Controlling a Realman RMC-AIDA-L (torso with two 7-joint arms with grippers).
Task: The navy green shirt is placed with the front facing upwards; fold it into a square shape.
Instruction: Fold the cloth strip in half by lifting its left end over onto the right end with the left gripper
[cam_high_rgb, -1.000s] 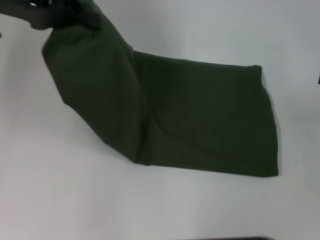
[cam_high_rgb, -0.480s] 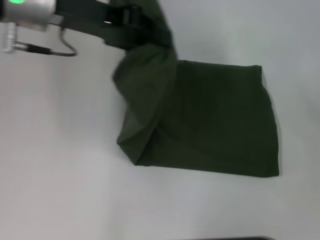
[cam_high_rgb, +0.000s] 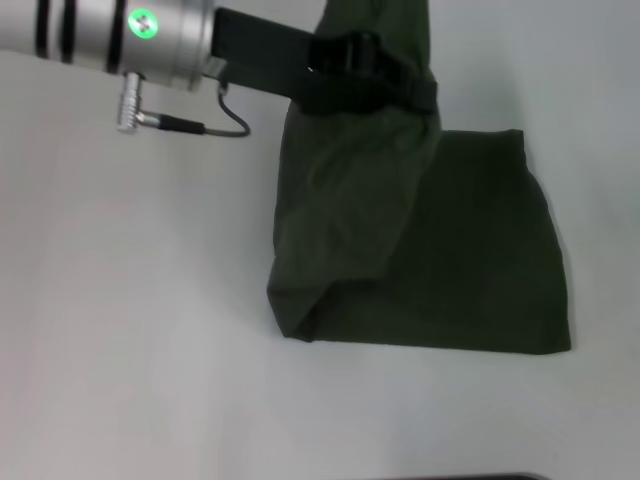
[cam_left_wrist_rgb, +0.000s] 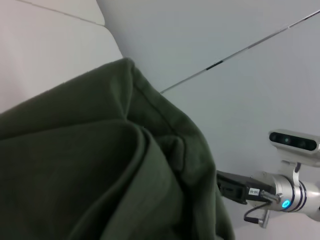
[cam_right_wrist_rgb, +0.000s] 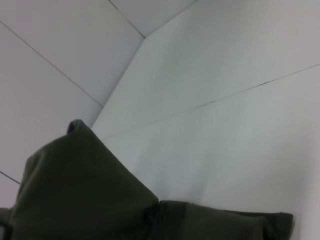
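Nearest the robot in the head view, the white table is bare. Behind this lies the olive green shirt, already reduced to a folded dark panel, flat on the table, a little right of centre. No letters or neck label can be seen.

Further back, the left part of the shirt is not flat. It rises as a hanging flap from the fold line at the near-left corner, up and away twd the far edge of the view.

At the top of this flap is the left gripper, a black piece at the end of the silver arm that reaches in from the left. The cloth hangs straight from it, so in my judgement it is clamped on the shirt edge, though the fingers themselves are covered by fabric.

The key relation: the flat panel lies to the right of and below the left gripper, with its long axis running left-right. So the flap probably must go rightward and down to cover it. The left arm is clearly the nearer one.

The right gripper does not show in the head view. Its wrist view shows only shirt cloth close by, so whether it grips anything cannot be told.
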